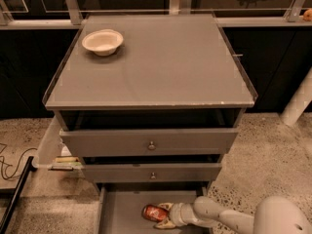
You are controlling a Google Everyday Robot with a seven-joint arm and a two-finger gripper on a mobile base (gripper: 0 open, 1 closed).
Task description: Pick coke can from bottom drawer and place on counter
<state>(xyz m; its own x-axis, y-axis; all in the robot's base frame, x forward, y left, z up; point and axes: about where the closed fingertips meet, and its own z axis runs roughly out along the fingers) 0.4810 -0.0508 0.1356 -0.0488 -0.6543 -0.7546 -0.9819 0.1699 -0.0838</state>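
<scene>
Red coke can (pixel 154 212) lay on its side in the open bottom drawer (pixel 122 213), gripper (pixel 162 215) at its right end, grip state not discernible, grey counter (pixel 161 62) above bore a white bowl (pixel 102 41) far left.

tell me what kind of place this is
Probably a robot test lab: a lone grey cabinet on speckled floor, and the pincer reaching into the bottom drawer at the coke can.

bowl (pixel 102 41) on counter (pixel 175 67), back-left | coke can (pixel 153 212) in bottom drawer (pixel 122 213) | pincer (pixel 161 215) at its right
</scene>
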